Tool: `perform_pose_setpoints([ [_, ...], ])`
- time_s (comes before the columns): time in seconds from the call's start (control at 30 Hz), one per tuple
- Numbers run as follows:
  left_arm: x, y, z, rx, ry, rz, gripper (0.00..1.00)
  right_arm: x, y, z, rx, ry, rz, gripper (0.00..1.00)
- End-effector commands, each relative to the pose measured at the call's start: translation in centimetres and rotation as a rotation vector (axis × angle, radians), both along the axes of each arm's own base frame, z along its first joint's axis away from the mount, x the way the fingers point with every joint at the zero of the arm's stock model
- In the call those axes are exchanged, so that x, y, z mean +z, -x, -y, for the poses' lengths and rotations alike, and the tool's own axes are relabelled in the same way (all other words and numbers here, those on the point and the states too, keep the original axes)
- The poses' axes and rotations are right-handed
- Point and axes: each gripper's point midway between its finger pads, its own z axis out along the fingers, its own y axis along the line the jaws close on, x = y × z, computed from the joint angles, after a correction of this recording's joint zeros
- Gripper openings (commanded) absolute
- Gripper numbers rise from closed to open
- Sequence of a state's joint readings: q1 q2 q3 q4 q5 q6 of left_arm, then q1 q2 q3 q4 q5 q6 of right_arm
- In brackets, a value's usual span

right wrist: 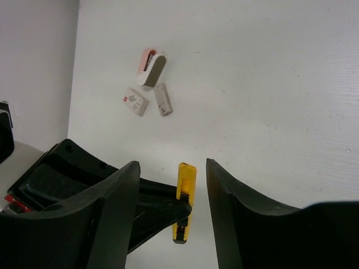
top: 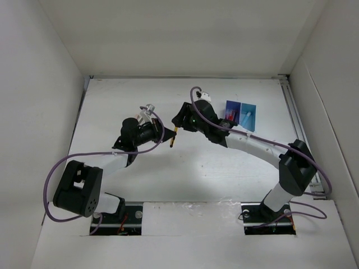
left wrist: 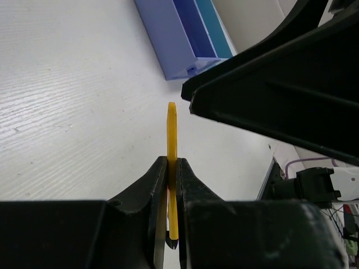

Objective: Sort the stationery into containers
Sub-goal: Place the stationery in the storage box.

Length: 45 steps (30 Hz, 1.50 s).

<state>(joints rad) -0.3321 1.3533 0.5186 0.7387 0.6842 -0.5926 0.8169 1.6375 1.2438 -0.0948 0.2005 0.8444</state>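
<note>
My left gripper [left wrist: 173, 165] is shut on a flat yellow cutter [left wrist: 172, 134] and holds it on edge above the table. My right gripper [right wrist: 171, 163] is open, one finger on each side of the yellow cutter [right wrist: 185, 179], not touching it. In the top view both grippers meet mid-table at the cutter [top: 173, 137]. The containers stand at the back right: a dark blue tray [top: 232, 109] with red pens in it and a cyan tray [top: 247, 116] with a light-blue pen. Two whitish erasers [right wrist: 136, 101] [right wrist: 163, 98] lie on the table beside a pink-and-white item [right wrist: 151, 68].
White walls enclose the table on the left, back and right. Purple cables [top: 56, 168] loop from both arms. The joined trays [left wrist: 185, 39] lie beyond the cutter's tip in the left wrist view, and the right gripper's black finger [left wrist: 280, 95] fills the right side there.
</note>
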Motion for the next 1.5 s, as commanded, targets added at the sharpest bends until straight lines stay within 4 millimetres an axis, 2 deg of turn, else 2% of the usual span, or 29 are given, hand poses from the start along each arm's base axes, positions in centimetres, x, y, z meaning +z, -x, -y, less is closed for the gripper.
perform_pose_setpoints([
  [0.0, 2.9, 0.5, 0.6, -0.05, 0.048, 0.095, 0.0, 2.9, -0.6, 0.1, -0.014, -0.062, 0.075, 0.57],
  [0.13, 2.8, 0.8, 0.6, -0.058, 0.055, 0.091, 0.0, 0.1, -1.1, -0.5, -0.018, -0.021, 0.026, 0.59],
  [0.37, 3.2, 0.9, 0.7, -0.067, 0.063, 0.109, 0.0, -0.2, -1.2, -2.4, 0.042, -0.037, -0.002, 0.59],
  [0.4, 3.2, 0.9, 0.7, -0.067, 0.063, 0.109, 0.0, -1.1, -0.9, -2.7, 0.051, -0.02, -0.018, 0.54],
  [0.43, 3.2, 0.9, 0.7, -0.067, 0.063, 0.109, 0.0, -0.7, -1.0, -2.9, 0.051, -0.027, -0.012, 0.53],
  [0.5, 3.2, 0.7, 0.7, -0.055, 0.061, 0.11, 0.0, -1.2, -0.9, -3.0, 0.061, -0.023, -0.023, 0.5],
  [0.6, 3.2, 0.5, 0.6, -0.046, 0.06, 0.111, 0.0, -1.2, -0.5, -3.4, 0.07, -0.023, -0.023, 0.4],
  [0.67, 3.2, 0.5, 0.6, -0.046, 0.06, 0.111, 0.0, -1.2, -0.4, -3.5, 0.079, -0.026, -0.027, 0.31],
  [0.73, 3.2, 0.5, 0.6, -0.044, 0.064, 0.103, 0.0, -1.7, -0.4, -3.5, 0.079, -0.019, -0.033, 0.19],
  [0.77, 3.2, 0.5, 0.6, -0.044, 0.065, 0.103, 0.0, -1.7, -0.4, -3.5, 0.079, -0.019, -0.033, 0.1],
  [0.8, 2.9, 0.5, 0.6, -0.044, 0.062, 0.094, 0.0, -1.7, -0.6, -3.4, 0.068, -0.016, -0.029, 0.06],
  [0.83, 2.9, 0.5, 0.6, -0.044, 0.062, 0.094, 0.01, -1.4, -0.6, -3.1, 0.06, -0.013, -0.026, 0.02],
  [0.9, 3.1, 0.7, 0.8, -0.064, 0.068, 0.103, 0.13, -1.6, -0.8, -2.8, 0.039, 0.002, -0.023, 0.0],
  [0.93, 3.1, 0.7, 0.8, -0.064, 0.068, 0.103, 0.19, -1.3, -1.0, -2.2, 0.015, 0.013, -0.016, 0.0],
  [0.97, 2.8, 0.9, 0.9, -0.076, 0.067, 0.094, 0.34, -0.9, -1.1, -2.0, 0.004, 0.01, -0.005, 0.0],
  [1.07, 3.3, 1.1, 1.1, -0.095, 0.081, 0.108, 0.5, -0.5, -1.9, -0.3, -0.046, 0.026, 0.0, 0.0],
  [1.1, 3.3, 1.1, 1.1, -0.095, 0.081, 0.108, 0.56, -0.5, -1.9, -0.3, -0.046, 0.026, 0.0, 0.0],
  [1.13, 3.0, 1.3, 1.0, -0.095, 0.079, 0.099, 0.58, -0.4, -2.3, 0.6, -0.07, 0.027, 0.005, 0.0],
  [1.17, 3.5, 1.3, 1.0, -0.095, 0.085, 0.118, 0.6, -1.0, -2.4, 1.2, -0.079, 0.041, -0.008, 0.0],
  [1.27, 4.0, 1.7, 1.0, -0.106, 0.092, 0.138, 0.67, 0.2, -3.7, 3.6, -0.15, 0.05, 0.022, 0.0],
  [1.3, 4.2, 1.7, 1.0, -0.107, 0.094, 0.147, 0.69, 0.1, -4.1, 5.3, -0.189, 0.07, 0.015, 0.0],
  [1.37, 4.7, 2.2, 1.0, -0.115, 0.107, 0.158, 0.7, 0.1, -4.6, 7.4, -0.248, 0.095, 0.016, 0.0],
  [1.4, 4.5, 2.3, 0.9, -0.115, 0.107, 0.16, 0.72, -0.3, -5.3, 9.7, -0.31, 0.126, 0.008, 0.0],
  [1.47, 5.2, 2.6, 0.9, -0.124, 0.118, 0.17, 0.74, 0.6, -5.8, 12.4, -0.381, 0.14, 0.019, 0.0],
])
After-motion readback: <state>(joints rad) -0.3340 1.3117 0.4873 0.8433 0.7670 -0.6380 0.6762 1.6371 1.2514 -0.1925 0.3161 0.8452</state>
